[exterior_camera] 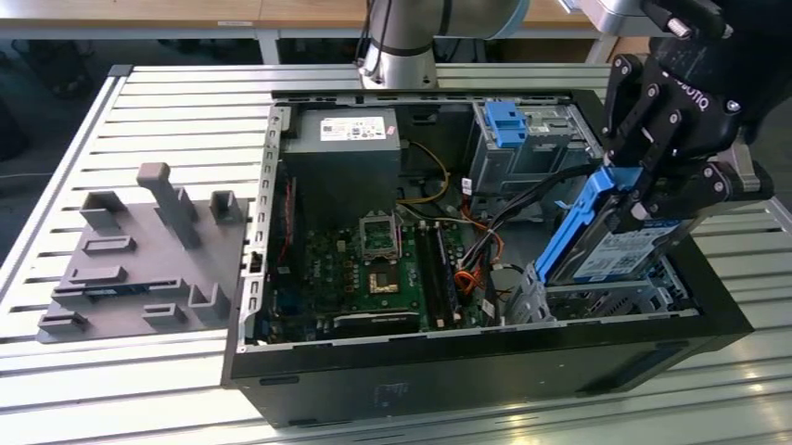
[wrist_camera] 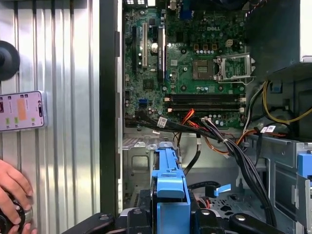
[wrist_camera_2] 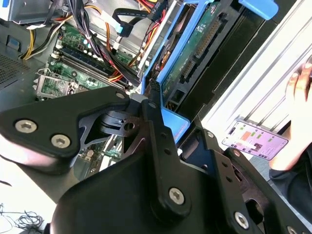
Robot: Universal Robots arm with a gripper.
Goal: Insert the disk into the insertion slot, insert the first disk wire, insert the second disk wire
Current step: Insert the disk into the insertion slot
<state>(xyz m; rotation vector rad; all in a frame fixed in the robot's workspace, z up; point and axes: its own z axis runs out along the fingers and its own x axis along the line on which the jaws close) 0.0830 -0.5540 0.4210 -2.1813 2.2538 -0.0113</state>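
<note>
1 robot arm is reaching over an open computer case (exterior_camera: 495,371) that is lying on a slatted metal table (exterior_camera: 185,102). The gripper (exterior_camera: 656,199) is holding the disk (exterior_camera: 619,246), with its jaws pressing narrow against the upper end of the bright blue carrier that frames the drive. The disk is hanging steeply tilted below the jaws, with its white label showing in the exterior view. In the second wrist view its green circuit side (wrist_camera_2: 195,46) is facing the camera.

Directly under the jaws and the disk, the insertion slot (exterior_camera: 581,298) is sitting in the corner of the case. The disk's lower end is meeting the mouth of this silver cage, but whether the 2 are touching cannot be told.

Beside the jaws, a bundle of black, orange and red cables (exterior_camera: 520,199) is running across the case. Beyond the cables, farther from the jaws, the green motherboard (exterior_camera: 384,264) is lying flat. A taller grey bay (exterior_camera: 526,139) with a blue latch is standing just behind the jaws.

Well away from the jaws, outside the case, a grey fixture plate (exterior_camera: 136,250) is resting on the table. In the first wrist view a phone (wrist_camera: 22,111) is lying on the slats, and a person's hand (wrist_camera: 12,187) is resting near it.
</note>
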